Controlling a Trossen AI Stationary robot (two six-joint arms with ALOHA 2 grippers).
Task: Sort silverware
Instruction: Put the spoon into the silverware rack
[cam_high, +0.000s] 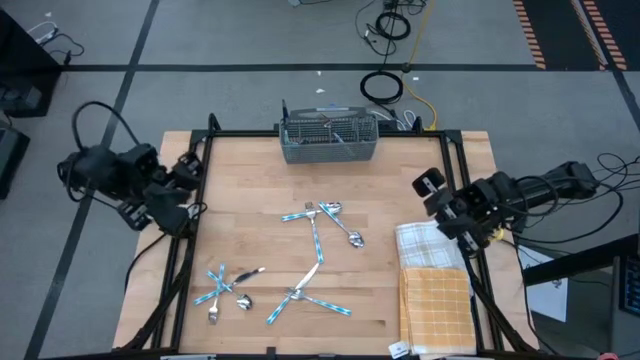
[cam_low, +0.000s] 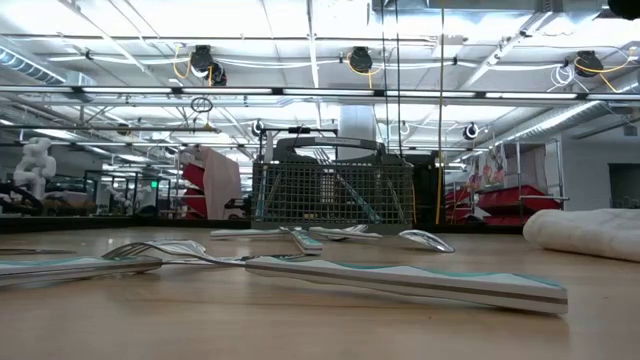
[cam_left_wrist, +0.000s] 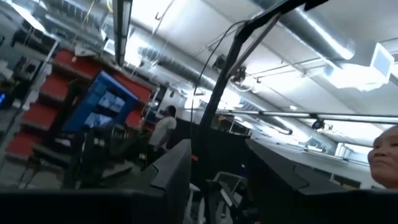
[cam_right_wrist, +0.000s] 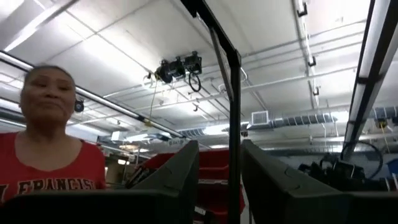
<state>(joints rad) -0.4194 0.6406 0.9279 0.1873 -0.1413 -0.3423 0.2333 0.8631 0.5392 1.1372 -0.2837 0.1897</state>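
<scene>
Both arms wait at the table edges: left gripper (cam_high: 188, 187) and right gripper (cam_high: 432, 190) parted, empty; silverware (cam_high: 316, 245) lies between them, well apart; both wrist views show people

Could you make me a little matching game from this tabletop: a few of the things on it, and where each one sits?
Things:
1. wire-mesh caddy
2. folded cloths
3. silverware
4. left gripper

Places:
A. scattered over the middle and near-left of the table
B. at the table's left edge, nothing held
C. middle of the far edge
D. near-right corner

Pairs: 1-C, 2-D, 3-A, 4-B. The right gripper waits at the right edge.
</scene>
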